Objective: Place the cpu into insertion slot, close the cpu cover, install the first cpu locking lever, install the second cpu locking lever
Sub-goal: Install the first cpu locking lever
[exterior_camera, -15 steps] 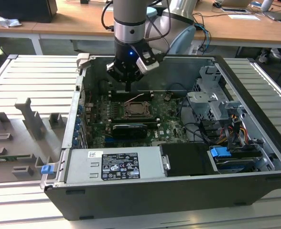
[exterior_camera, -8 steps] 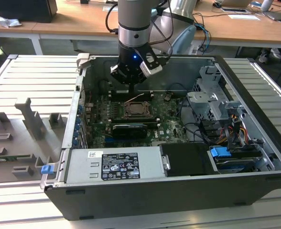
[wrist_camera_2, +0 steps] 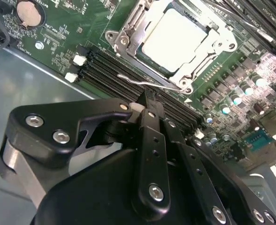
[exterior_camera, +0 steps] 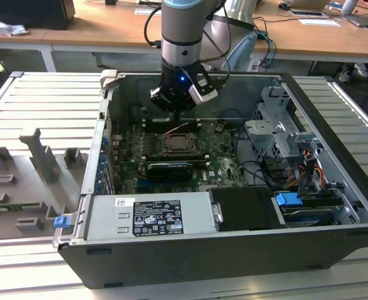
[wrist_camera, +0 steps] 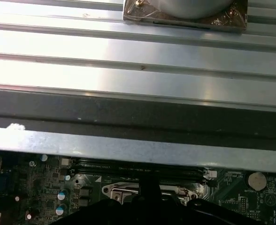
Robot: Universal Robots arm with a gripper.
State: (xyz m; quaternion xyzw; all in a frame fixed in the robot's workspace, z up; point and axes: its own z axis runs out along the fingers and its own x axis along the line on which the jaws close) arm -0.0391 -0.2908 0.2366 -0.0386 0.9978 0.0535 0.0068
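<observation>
Slatted metal bench (exterior_camera: 34,100) with an open PC case (exterior_camera: 171,265) lying on it. Nearest in the exterior view is the silver power supply (exterior_camera: 149,215), then the green motherboard (exterior_camera: 224,156) with the insertion slot (exterior_camera: 183,145) about mid-board. The cpu (wrist_camera_2: 175,37) sits in that slot, and the cpu cover (wrist_camera_2: 128,40) looks down around it (pale face showing through the window). The end effector (wrist_camera_2: 146,99) hangs just behind the socket, fingers together, tips right by a thin wire locking lever (wrist_camera_2: 131,79); can't tell if they touch it. Wooden bench (exterior_camera: 309,34) at the back.
</observation>
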